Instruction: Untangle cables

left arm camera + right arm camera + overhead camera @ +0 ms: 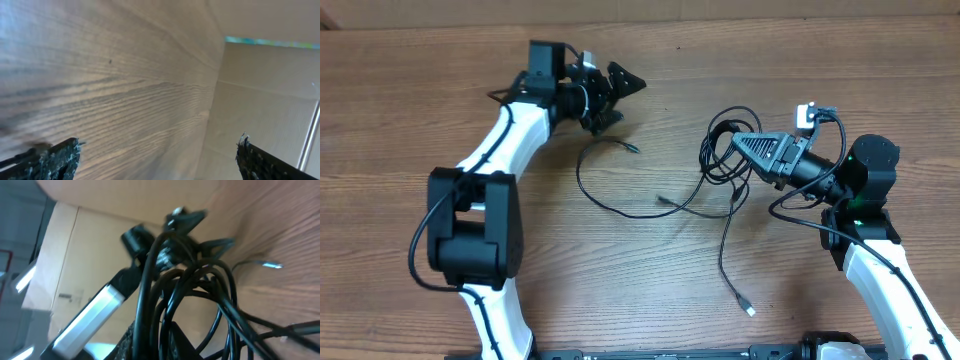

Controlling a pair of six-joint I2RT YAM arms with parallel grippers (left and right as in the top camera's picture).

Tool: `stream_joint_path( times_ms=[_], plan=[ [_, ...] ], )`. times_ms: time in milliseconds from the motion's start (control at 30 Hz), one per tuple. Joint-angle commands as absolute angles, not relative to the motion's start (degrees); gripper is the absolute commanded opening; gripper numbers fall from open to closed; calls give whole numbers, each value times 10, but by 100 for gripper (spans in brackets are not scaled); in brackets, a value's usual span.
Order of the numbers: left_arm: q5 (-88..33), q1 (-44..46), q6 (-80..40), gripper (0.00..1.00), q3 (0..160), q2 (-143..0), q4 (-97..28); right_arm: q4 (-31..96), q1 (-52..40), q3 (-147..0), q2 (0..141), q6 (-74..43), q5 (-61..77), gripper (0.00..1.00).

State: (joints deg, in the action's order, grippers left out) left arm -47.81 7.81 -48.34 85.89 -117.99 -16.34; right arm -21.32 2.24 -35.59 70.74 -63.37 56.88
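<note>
A knot of thin black cables (718, 150) lies right of the table's middle. One strand trails down to a pale plug (750, 310). A separate looping cable (592, 190) lies further left, its plug (632, 148) pointing right. My right gripper (740, 143) points left into the knot; in the right wrist view several strands of the cables (165, 280) fill the narrow gap between its dark fingers (135, 342), so it reads as shut on them. My left gripper (618, 100) hovers at the back left, wide open and empty, its fingertips (60, 155) far apart over bare wood.
The wooden table (620, 280) carries both arms; the left arm's black joint (470, 230) stands at the left and the right arm's white link (890, 280) at the right. A cardboard wall (265, 100) borders the far edge.
</note>
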Motion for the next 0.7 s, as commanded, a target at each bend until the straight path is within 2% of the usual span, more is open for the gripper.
stream_joint_path(
  times_ms=[0,133,233,500,567,667],
  plan=[
    [-491,67,-381,100,864,-1137,-169,-214,22,-364,711,-634,489,14],
    [-492,76,-282,100,864,-1126,-201,-199,22,-364,721,-635,464,8],
    [-491,93,-217,100,864,-1117,-224,-177,17,-364,722,-683,436,4],
    [-507,152,-210,98,864,-1067,-216,-151,-11,-364,722,-801,358,4],
    [-504,164,-252,100,864,-1045,-216,-133,-13,-364,722,-809,340,4],
    [-505,171,-430,99,864,-1022,-231,-130,-13,-364,721,-756,330,4]
  ],
)
